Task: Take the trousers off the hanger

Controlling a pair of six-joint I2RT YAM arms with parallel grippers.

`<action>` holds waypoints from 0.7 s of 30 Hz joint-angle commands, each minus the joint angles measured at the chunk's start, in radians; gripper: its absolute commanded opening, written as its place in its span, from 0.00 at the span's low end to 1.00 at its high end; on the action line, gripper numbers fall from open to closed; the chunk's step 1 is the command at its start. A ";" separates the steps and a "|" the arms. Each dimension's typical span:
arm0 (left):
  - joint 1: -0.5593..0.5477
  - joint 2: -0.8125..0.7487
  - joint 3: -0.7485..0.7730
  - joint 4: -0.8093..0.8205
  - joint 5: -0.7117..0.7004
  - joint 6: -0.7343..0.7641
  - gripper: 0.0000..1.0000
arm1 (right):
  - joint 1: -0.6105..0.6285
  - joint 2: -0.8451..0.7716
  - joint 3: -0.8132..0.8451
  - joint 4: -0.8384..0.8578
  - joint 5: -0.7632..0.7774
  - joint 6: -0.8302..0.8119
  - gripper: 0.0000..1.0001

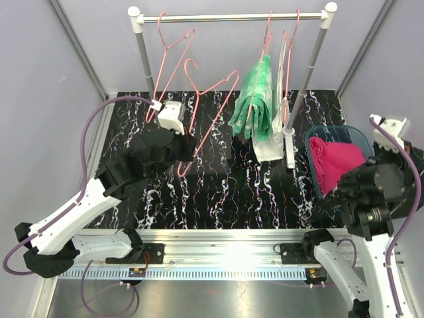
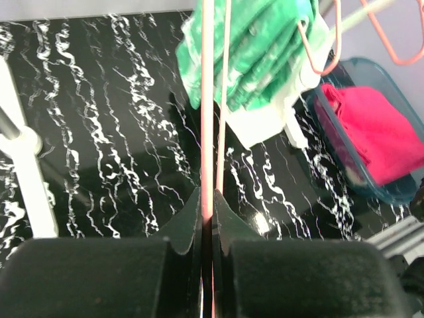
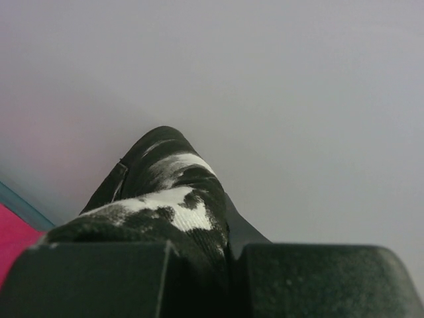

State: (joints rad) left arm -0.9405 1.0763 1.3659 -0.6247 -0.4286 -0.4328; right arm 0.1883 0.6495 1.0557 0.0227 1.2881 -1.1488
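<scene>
1. Done, as far as shows: the magenta trousers (image 1: 334, 162) lie folded in the teal basket (image 1: 351, 130) at the right of the desk (image 1: 265, 192), off any hanger.
2. In hand: the black-and-white trousers (image 3: 165, 199) are off the rail (image 1: 232, 18) too. The right pincer (image 3: 225, 255) has its jaws closed tight on a bunched fold of this cloth. Its wrist view shows a sliver of magenta and the basket's rim at lower left. From that I judge the pair is held beside or over the basket and not yet let go.
3. The left pincer (image 2: 207, 196) is closed tight on the wire of a bare pink hanger (image 1: 211, 109). It holds the hanger tilted above the desk, left of centre and clear of the rail.
4. Left to do: the green-and-white trousers (image 1: 255, 99) hang draped over a hanger on the far rail, right of centre. A white garment also hangs on its own hanger, just right of them. A second bare hanger (image 1: 173, 50) hangs near the rail's left end.
5. Looks: the magenta pair is plain and soft, folded with loose creases. The black pair is marbled with white patches and crumples easily where it is pinched. The green tie-dye pair falls in long limp folds. Pale white cloth shows just below it, and it belongs to the white garment beside that pair
</scene>
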 commanded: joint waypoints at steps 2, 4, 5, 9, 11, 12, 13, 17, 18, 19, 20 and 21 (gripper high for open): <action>0.002 -0.018 -0.071 0.135 0.085 0.034 0.00 | -0.004 -0.082 -0.140 0.039 0.016 -0.055 0.00; 0.003 -0.026 -0.099 0.161 0.105 0.032 0.00 | -0.006 -0.079 -0.199 0.045 0.011 -0.048 0.00; 0.002 -0.026 -0.114 0.166 0.108 0.032 0.00 | -0.006 -0.068 -0.213 0.052 0.007 -0.039 0.00; 0.003 -0.035 -0.137 0.171 0.125 0.026 0.00 | -0.038 0.051 -0.220 0.078 -0.019 0.050 0.00; 0.003 -0.052 -0.145 0.171 0.128 0.026 0.00 | -0.076 0.157 -0.191 0.074 -0.050 0.093 0.00; 0.003 -0.059 -0.151 0.171 0.129 0.025 0.00 | -0.084 0.195 -0.175 0.080 -0.050 0.124 0.00; 0.003 -0.071 -0.154 0.172 0.128 0.025 0.00 | -0.093 0.267 -0.146 0.082 -0.061 0.142 0.00; 0.003 -0.098 -0.159 0.160 0.134 0.020 0.00 | -0.162 0.430 -0.071 -0.007 -0.118 0.334 0.00; 0.003 -0.102 -0.160 0.151 0.136 0.019 0.00 | -0.179 0.465 -0.063 0.002 -0.130 0.375 0.00; 0.003 -0.108 -0.163 0.149 0.136 0.019 0.00 | -0.179 0.534 -0.040 0.005 -0.154 0.398 0.00; 0.003 -0.119 -0.163 0.146 0.137 0.019 0.00 | -0.181 0.568 -0.025 -0.006 -0.162 0.418 0.00; 0.003 -0.124 -0.165 0.142 0.137 0.019 0.00 | -0.181 0.602 -0.011 -0.013 -0.173 0.466 0.00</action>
State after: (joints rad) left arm -0.9405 0.9871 1.2015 -0.5362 -0.3119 -0.4179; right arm 0.0139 1.1885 0.9607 -0.0162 1.1790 -0.8616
